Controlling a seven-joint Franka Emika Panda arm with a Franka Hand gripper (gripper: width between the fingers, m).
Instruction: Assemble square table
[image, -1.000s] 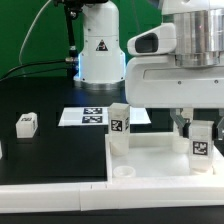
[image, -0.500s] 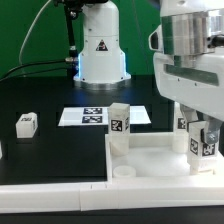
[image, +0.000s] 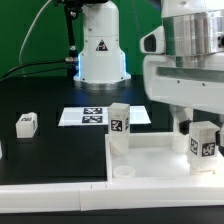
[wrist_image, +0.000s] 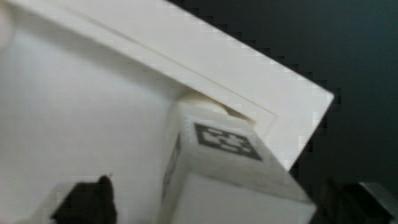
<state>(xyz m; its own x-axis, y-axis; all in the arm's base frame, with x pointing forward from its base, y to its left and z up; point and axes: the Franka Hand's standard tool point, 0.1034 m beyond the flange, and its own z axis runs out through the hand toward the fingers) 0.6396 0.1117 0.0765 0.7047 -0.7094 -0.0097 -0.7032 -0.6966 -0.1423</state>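
No words or numbers can be read anywhere. The near leg (image: 203, 143), right under the tool (image: 201, 127), has a black-and-white square tag (wrist_image: 228, 140) on one face, just blocks and no letters. The middle leg (image: 120, 124), a bit away from the tool, has a tag like it. So does the far leg (image: 26, 124), lying well away on the counter (image: 40, 95). The marker board (image: 90, 116) past the middle leg shows a row of such tags. The robot base (image: 100, 65) behind the tool has a black triangle sign (image: 101, 46).
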